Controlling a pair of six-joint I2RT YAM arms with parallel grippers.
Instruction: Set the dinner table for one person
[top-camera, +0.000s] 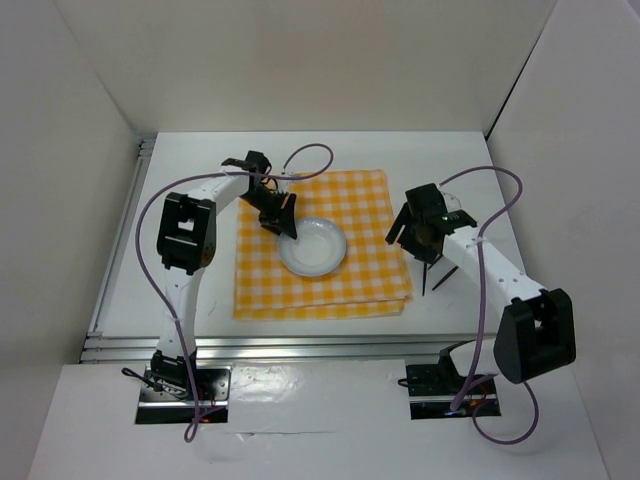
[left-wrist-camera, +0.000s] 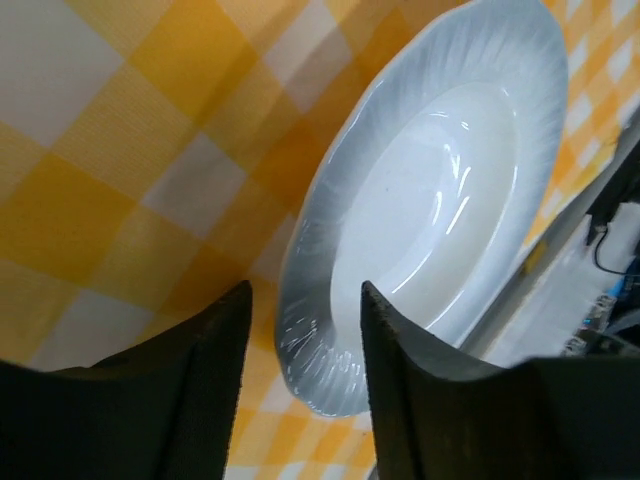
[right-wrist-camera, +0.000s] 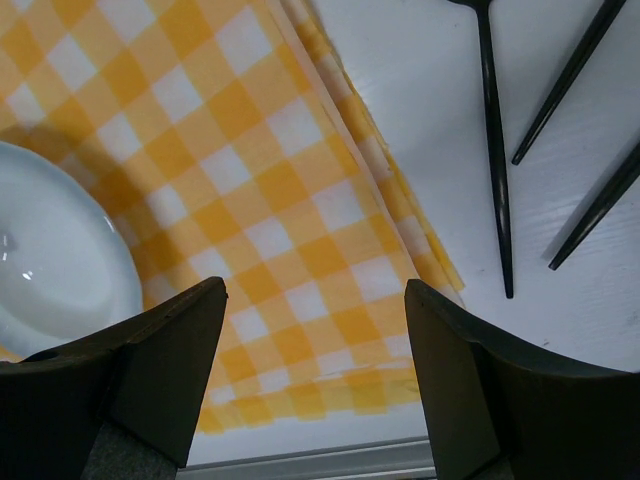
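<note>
Only the right wrist view separates the three slim matte-black utensil handles (right-wrist-camera: 495, 150) lying on the smooth white surface (top-camera: 400, 150), which spans the floor beneath everything. On it lies a folded yellow-checked cloth (top-camera: 350, 290) carrying a glossy round plate (top-camera: 313, 247) with a fluted rim. The left gripper (left-wrist-camera: 303, 300) stands narrowly parted over that rim, and the right gripper (right-wrist-camera: 315, 300) is spread wide and empty.

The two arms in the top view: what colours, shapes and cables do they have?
The left arm and right arm have white links with boxy black joint housings; a purple cable loops along each. The left gripper and right gripper are black, with broad matte fingers. A small green light shows at the right wrist.
</note>
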